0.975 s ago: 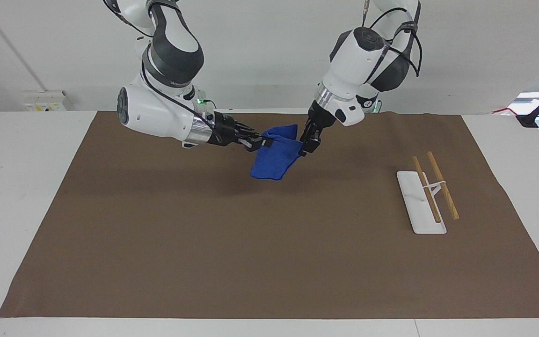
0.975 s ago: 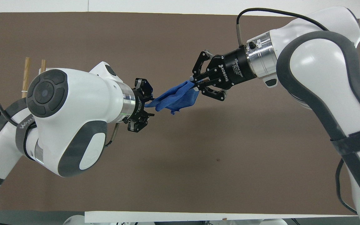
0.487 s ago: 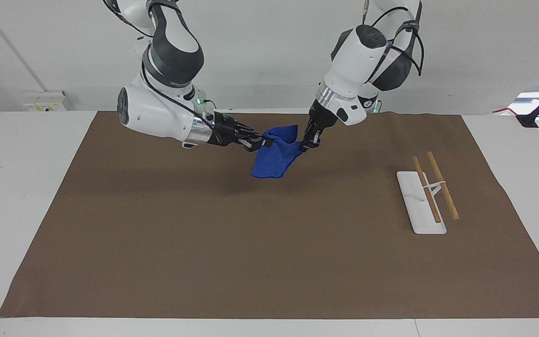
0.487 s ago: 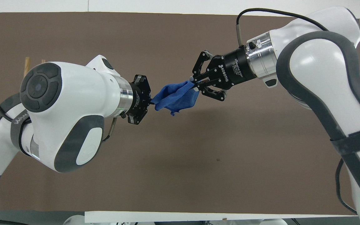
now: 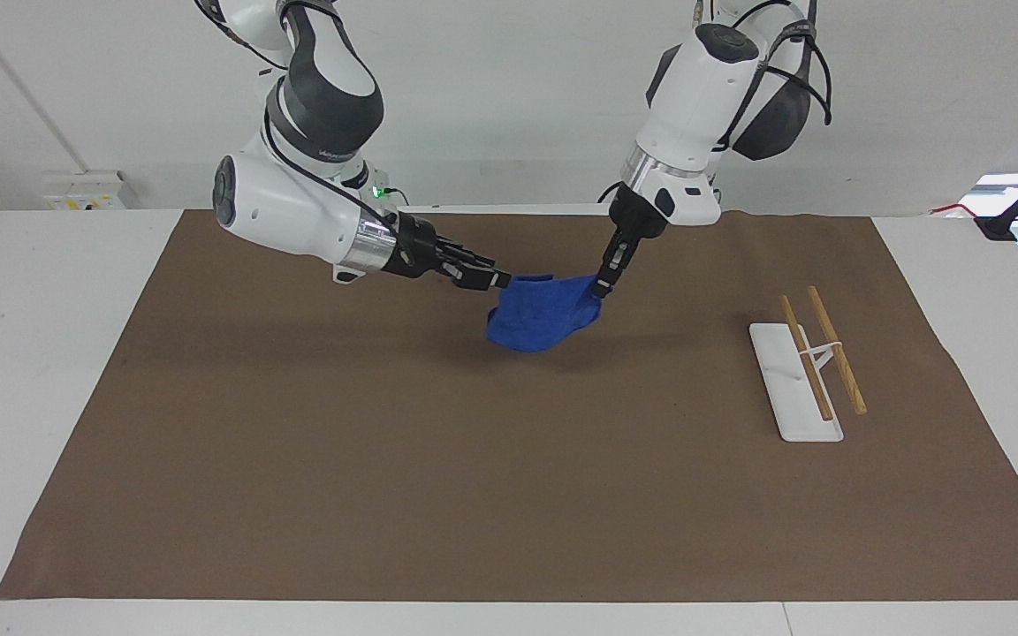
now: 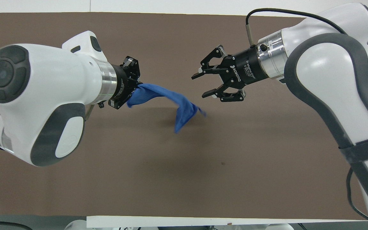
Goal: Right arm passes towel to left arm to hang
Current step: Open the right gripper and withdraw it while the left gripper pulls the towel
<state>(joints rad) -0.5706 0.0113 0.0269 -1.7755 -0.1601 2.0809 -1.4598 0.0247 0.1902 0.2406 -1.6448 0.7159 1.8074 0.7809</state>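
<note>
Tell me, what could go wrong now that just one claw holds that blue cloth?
The left gripper pinches only one corner of the towel, so it might slip free. The cloth dangles well clear of the brown mat. The open right gripper hangs close by, so a trailing edge could snag it.

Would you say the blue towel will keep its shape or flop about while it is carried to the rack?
Probably floppy: the towel, held by the left pincer at one end, sags and folds. It seems light, hanging from one pinch. It may swing or bunch near the rack.
</note>
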